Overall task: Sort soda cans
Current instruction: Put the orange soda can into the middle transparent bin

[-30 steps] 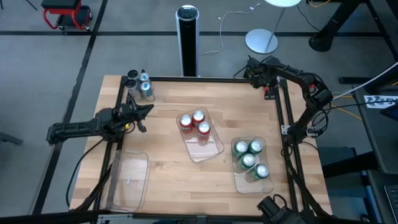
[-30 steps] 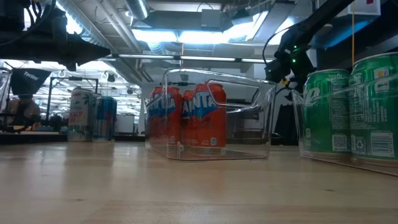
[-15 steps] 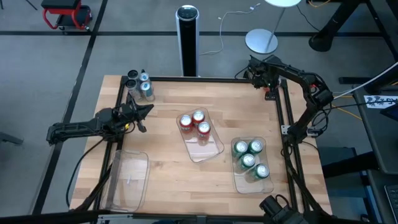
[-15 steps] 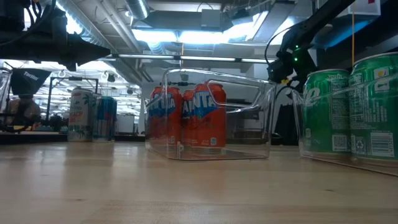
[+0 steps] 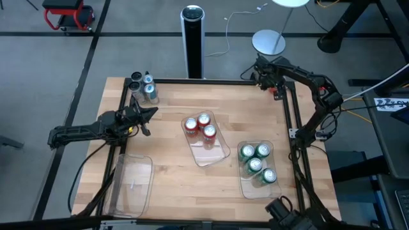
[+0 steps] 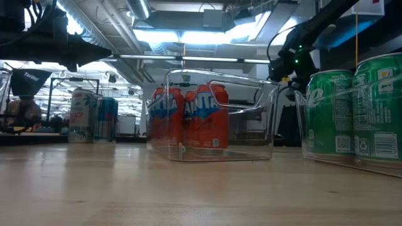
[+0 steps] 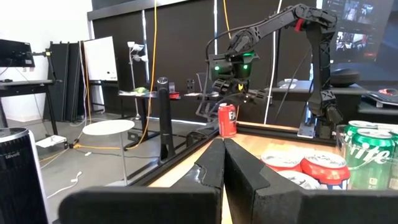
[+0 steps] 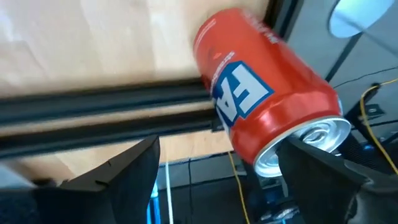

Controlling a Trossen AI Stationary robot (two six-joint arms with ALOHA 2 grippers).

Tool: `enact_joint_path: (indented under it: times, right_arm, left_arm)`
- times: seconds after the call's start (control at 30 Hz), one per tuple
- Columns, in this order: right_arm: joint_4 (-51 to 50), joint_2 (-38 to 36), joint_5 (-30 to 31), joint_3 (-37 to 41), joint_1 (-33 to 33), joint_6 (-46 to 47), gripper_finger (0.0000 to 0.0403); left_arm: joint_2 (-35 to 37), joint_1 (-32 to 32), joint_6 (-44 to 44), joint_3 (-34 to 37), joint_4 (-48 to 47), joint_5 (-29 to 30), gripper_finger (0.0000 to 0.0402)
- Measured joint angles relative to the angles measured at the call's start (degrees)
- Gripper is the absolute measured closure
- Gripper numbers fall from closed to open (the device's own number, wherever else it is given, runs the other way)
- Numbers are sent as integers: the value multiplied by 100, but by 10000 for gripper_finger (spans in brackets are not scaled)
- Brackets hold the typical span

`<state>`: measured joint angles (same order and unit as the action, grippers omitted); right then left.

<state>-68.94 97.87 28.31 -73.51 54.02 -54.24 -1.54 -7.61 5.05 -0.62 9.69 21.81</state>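
Note:
A red soda can [image 7: 227,119] stands upright at the table's far right corner, by the black frame rail. My right gripper [image 7: 235,94] hangs open just above it. In the right wrist view the can [image 8: 261,118] shows between the spread fingers with no touch visible. Three red cans [image 5: 201,126] stand in the middle clear tray [image 5: 217,152]. Several green cans [image 5: 257,163] fill the right tray [image 5: 246,188]. Several silver-and-blue cans [image 5: 144,88] stand at the far left corner. My left gripper [image 5: 152,114] is shut and hovers left of the red tray, holding nothing.
A bare clear tray [image 5: 131,184] lies at the near left. A tall black-and-silver cylinder [image 5: 193,38] and a lamp base [image 5: 268,42] stand beyond the far edge. Black frame rails [image 5: 291,121] run along the table's sides. Bare wood lies between the trays.
My right gripper has shifted slightly toward the table's far edge, staying open over the red can at the corner. The cans and trays stand as before.

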Motion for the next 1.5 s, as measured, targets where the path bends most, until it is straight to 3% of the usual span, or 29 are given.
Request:
enact_joint_path:
  times: [0.47,0.9,1.03,1.17,1.27,1.5]
  right_arm:
    - [-216,-500,-284,24,-4,317,84]
    - [692,-600,-264,21,4,32,83]
    - [1096,-567,-599,19,52,-199,55]
    - [1219,-567,-471,15,79,-292,9]
    - [1163,-567,-285,13,127,-220,24]
    - [1241,-567,-489,11,408,-144,38]
  left_arm:
    - [0,1,9,0,31,-1,402]
    - [0,-1,46,2,24,1,402]
    - [1,0,57,1,16,0,402]
    - [1,-1,105,1,-6,-1,402]
    - [2,-1,114,1,-5,1,402]
    - [0,0,138,0,-6,1,402]
